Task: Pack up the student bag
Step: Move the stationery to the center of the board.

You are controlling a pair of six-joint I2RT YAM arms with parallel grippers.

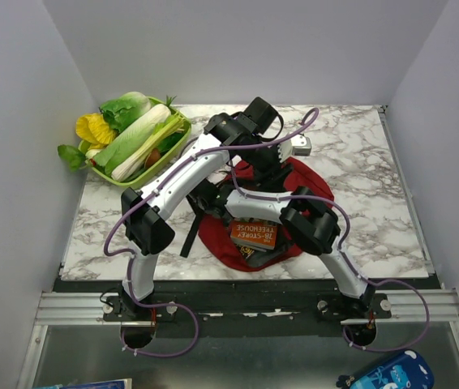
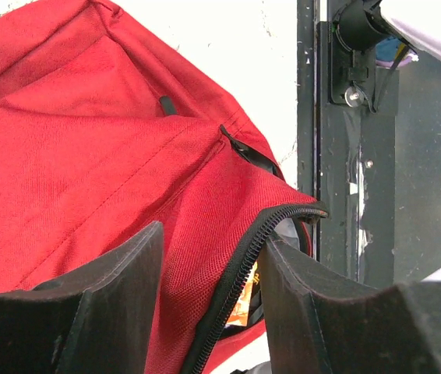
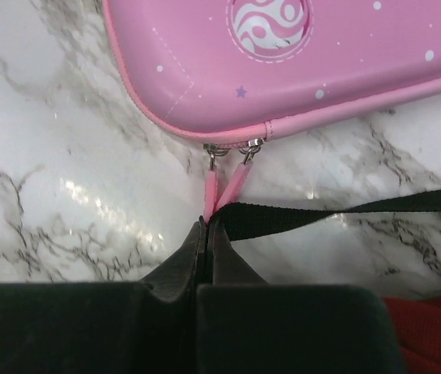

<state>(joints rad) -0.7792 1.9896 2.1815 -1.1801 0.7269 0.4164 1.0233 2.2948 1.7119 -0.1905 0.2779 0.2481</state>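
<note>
The dark-red student bag (image 1: pixel 315 182) lies open mid-table under both arms, and an orange book (image 1: pixel 254 233) shows in its mouth. My left gripper (image 1: pixel 263 168) is open. In the left wrist view its fingers (image 2: pixel 213 249) stand on either side of the bag's (image 2: pixel 88 156) black zipper edge (image 2: pixel 244 265), with the book (image 2: pixel 245 300) below. My right gripper (image 1: pixel 207 198) is shut. In the right wrist view its tips (image 3: pixel 209 222) pinch the pink zipper pulls (image 3: pixel 220 183) of the pink pencil case (image 3: pixel 298 54), which lies on the marble. A black bag strap (image 3: pixel 345 214) touches the tips. The arms hide the pencil case from above.
A green basket of toy vegetables (image 1: pixel 136 142) stands at the back left. A black strap (image 1: pixel 189 231) trails off the bag's left side. The table's dark front rail (image 2: pixel 306 117) lies close in front of the bag. White walls enclose three sides. A blue pouch (image 1: pixel 383 373) lies below the table.
</note>
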